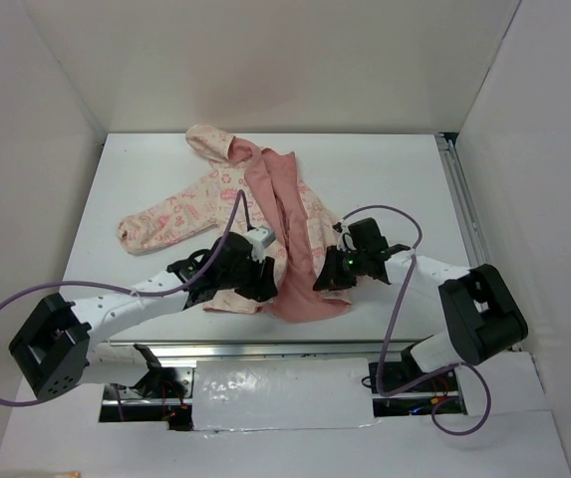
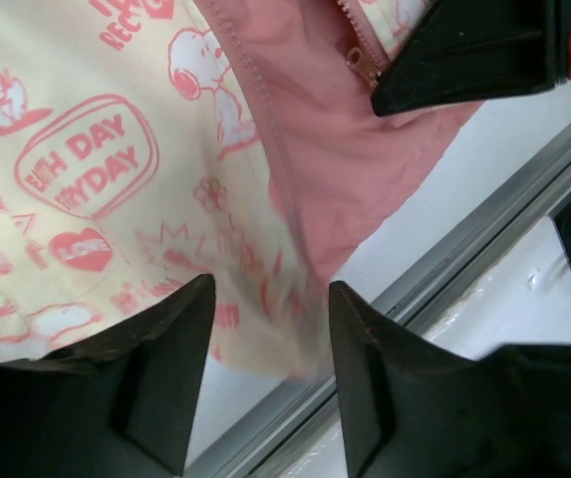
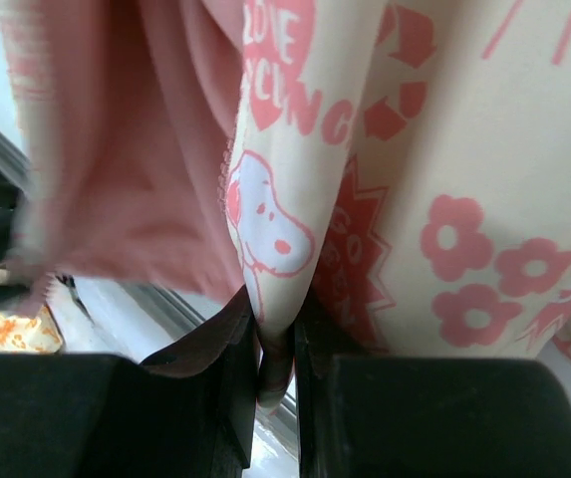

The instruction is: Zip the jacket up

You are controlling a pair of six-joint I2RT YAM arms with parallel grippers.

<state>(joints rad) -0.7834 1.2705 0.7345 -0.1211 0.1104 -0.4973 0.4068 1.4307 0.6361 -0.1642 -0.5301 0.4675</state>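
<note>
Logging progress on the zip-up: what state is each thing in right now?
jacket: lying open on the table, lining showing.
zipper: undone.
left hand: open above the jacket, holding nothing.
right hand: shut on a fold of the jacket.

I see the cream, pink-printed jacket (image 1: 215, 199) lying unzipped mid-table, hood far, one sleeve stretched left, salmon lining folded open, hem bunched toward the near edge.

Printed in pink on the jacket (image 2: 165, 249): "DAY" above "ERYDAY" inside an oval at nine o'clock, "REC" at twelve o'clock; "LOVE" on the fold in the right hand; other lettering partly hidden.
</note>
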